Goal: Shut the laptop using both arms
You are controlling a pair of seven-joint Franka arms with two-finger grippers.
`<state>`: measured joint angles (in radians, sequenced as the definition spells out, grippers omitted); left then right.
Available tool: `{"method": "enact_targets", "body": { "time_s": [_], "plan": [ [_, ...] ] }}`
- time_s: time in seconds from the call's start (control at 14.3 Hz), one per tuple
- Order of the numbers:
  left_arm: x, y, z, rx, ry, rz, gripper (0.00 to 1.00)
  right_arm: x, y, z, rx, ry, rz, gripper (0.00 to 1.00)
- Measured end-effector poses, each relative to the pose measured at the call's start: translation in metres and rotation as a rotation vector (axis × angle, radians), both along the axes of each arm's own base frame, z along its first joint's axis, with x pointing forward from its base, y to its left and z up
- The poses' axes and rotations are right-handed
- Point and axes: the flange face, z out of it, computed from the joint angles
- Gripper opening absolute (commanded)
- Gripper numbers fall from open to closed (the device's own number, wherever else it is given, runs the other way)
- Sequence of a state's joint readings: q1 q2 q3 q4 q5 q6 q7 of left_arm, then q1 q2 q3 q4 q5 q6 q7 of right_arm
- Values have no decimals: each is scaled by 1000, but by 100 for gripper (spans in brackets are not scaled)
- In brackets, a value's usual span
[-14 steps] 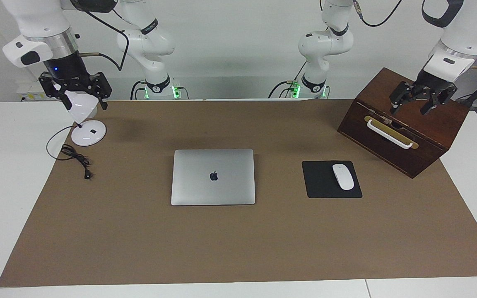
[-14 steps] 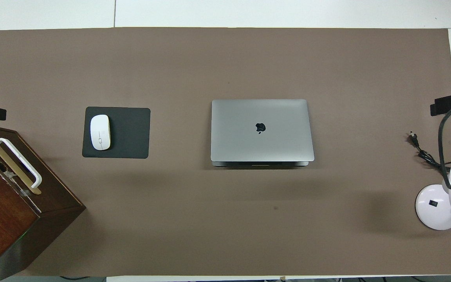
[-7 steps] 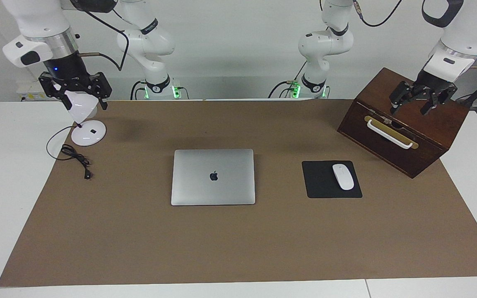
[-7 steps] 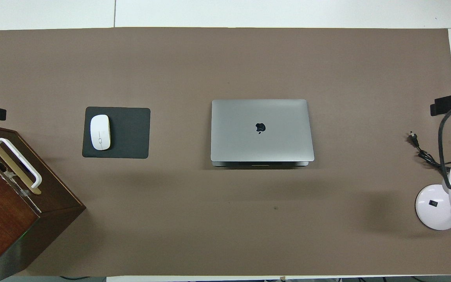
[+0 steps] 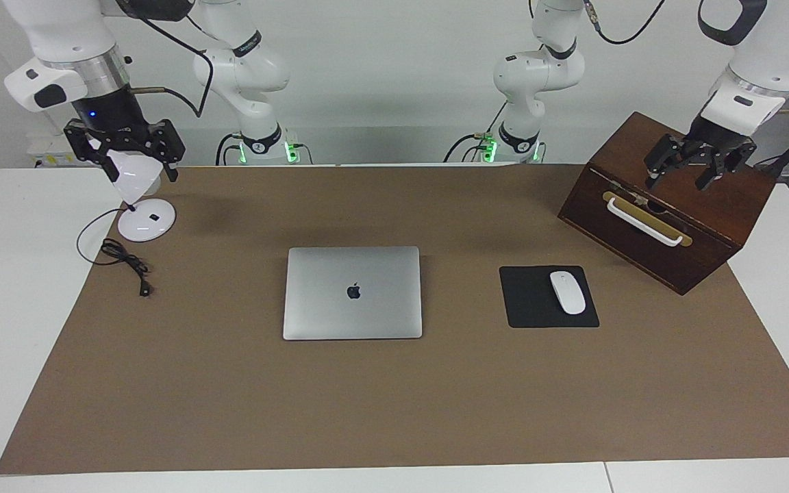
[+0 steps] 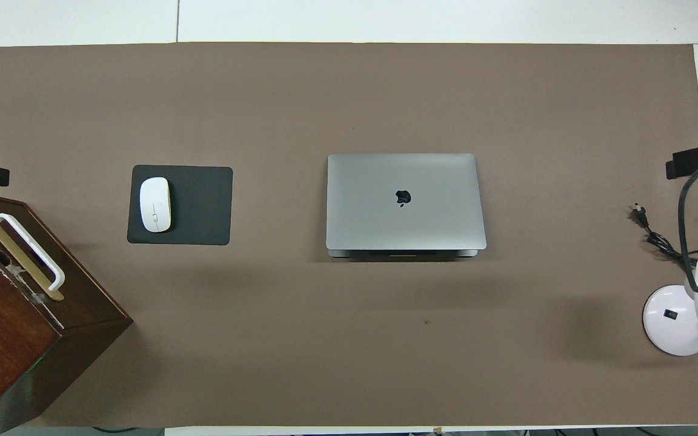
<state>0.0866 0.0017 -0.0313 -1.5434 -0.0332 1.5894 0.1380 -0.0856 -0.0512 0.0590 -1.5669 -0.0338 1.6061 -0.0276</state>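
Silver-grey laptop (image 5: 352,292) with dark logo; white mouse (image 5: 567,292), seemingly black pad (image 5: 531,301).

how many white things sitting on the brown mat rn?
2. A white mouse on the black mouse pad, toward the left arm's end; a white desk lamp toward the right arm's end, nearer the robots. None seem hidden.

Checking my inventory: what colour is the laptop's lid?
Silver-grey, dark logo; the laptop shows best overhead.
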Motion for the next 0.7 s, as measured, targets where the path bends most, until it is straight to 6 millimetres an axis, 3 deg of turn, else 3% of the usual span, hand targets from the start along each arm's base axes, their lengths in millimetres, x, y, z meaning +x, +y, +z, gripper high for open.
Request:
{"method": "enact_targets", "body": {
  "time_s": [0.7],
  "plan": [
    [0, 0, 0, 0, 3, 0, 100, 0, 1, 0, 6, -1, -53, 100]
  ]
}}
